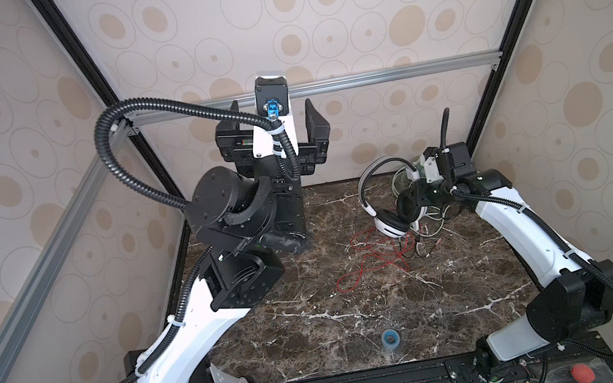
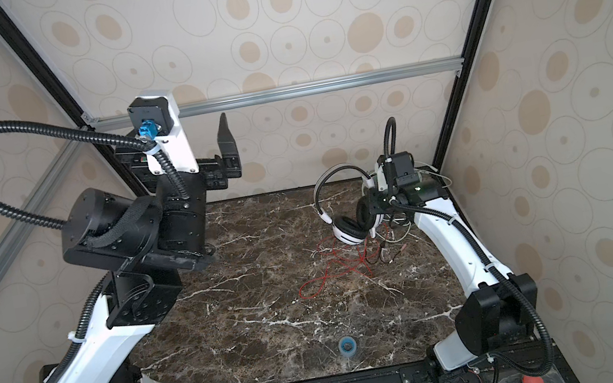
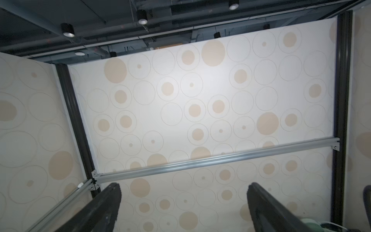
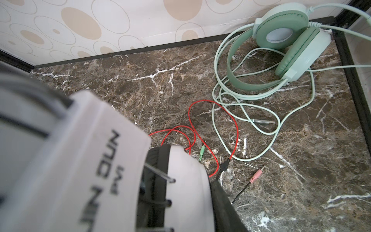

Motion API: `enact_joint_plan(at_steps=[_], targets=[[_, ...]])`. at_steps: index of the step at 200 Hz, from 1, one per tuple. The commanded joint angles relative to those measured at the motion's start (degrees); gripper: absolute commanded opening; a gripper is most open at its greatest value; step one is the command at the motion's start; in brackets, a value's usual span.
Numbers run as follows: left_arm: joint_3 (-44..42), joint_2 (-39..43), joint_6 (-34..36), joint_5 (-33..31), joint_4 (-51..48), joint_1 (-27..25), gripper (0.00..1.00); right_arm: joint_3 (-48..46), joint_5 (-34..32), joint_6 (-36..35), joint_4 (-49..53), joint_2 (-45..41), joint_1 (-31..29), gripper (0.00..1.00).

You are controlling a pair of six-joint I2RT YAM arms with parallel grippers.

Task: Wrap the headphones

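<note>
The white-and-black left arm [image 1: 194, 337] rises from 7 o'clock in both top views, elbow folded, wrist tipped up toward 12 o'clock. Its black left gripper [image 1: 274, 115] points upward, fingers [image 3: 104, 206] spread wide and holding nothing. The white-and-black right arm [image 1: 522, 232] stretches low from 5 o'clock toward 1 o'clock. Its black right gripper [image 1: 414, 202] is clamped on an ear cup of the white headphones with black pads [image 1: 391, 227].
</note>
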State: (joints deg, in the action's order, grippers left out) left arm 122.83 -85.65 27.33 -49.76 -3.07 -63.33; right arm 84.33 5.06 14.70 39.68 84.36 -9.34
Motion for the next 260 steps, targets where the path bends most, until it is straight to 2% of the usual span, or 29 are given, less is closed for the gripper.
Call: enact_joint_plan(at_steps=[1, 9, 28, 53, 87, 113, 142, 177, 208, 231, 260], targets=[[-2.0, -2.0, -21.1, 17.8, -18.7, 6.7, 0.98, -0.7, 4.0, -0.1, -4.0, -4.2, -0.2, 0.0], [-5.1, -0.8, -24.7, 24.0, -18.8, 9.3, 0.98, -1.3, 4.8, -0.6, -4.7, -5.0, -0.4, 0.0], [-10.2, 0.8, -31.9, 33.9, -20.1, 14.3, 0.98, -2.4, 5.8, -1.6, -5.5, -6.7, -0.5, 0.0], [-16.6, 2.1, -40.2, 42.0, -20.1, 18.1, 0.98, -4.4, 6.7, -3.0, -6.8, -9.0, -0.9, 0.0], [-22.9, 2.5, -48.6, 49.2, -22.7, 19.3, 0.97, -7.8, 5.7, -4.4, -10.0, -11.9, -1.5, 0.0], [-28.3, 4.4, -51.5, 52.5, -22.7, 19.2, 0.96, -8.5, 1.0, -5.8, -9.3, -12.4, -2.5, 0.0], [-32.1, 5.7, -51.6, 52.0, -23.2, 19.0, 0.95, -9.7, -3.9, -6.0, -10.2, -12.9, -4.4, 0.0], [-36.4, 6.0, -47.5, 45.7, -20.6, 16.2, 0.98, -5.3, -13.7, -2.6, -2.9, -8.9, -6.4, 0.0], [-39.3, 5.4, -45.3, 43.8, -14.9, 15.5, 0.98, -5.0, -14.7, 2.3, -1.1, -7.6, -8.8, 0.0], [-39.9, 4.5, -43.5, 40.6, -12.2, 15.4, 0.98, -4.0, -14.9, 4.1, 1.0, -6.4, -10.6, 0.0], [-40.4, 2.1, -41.3, 39.7, -8.5, 15.4, 0.97, -4.4, -14.2, 6.6, 1.8, -6.2, -11.3, 0.0]])
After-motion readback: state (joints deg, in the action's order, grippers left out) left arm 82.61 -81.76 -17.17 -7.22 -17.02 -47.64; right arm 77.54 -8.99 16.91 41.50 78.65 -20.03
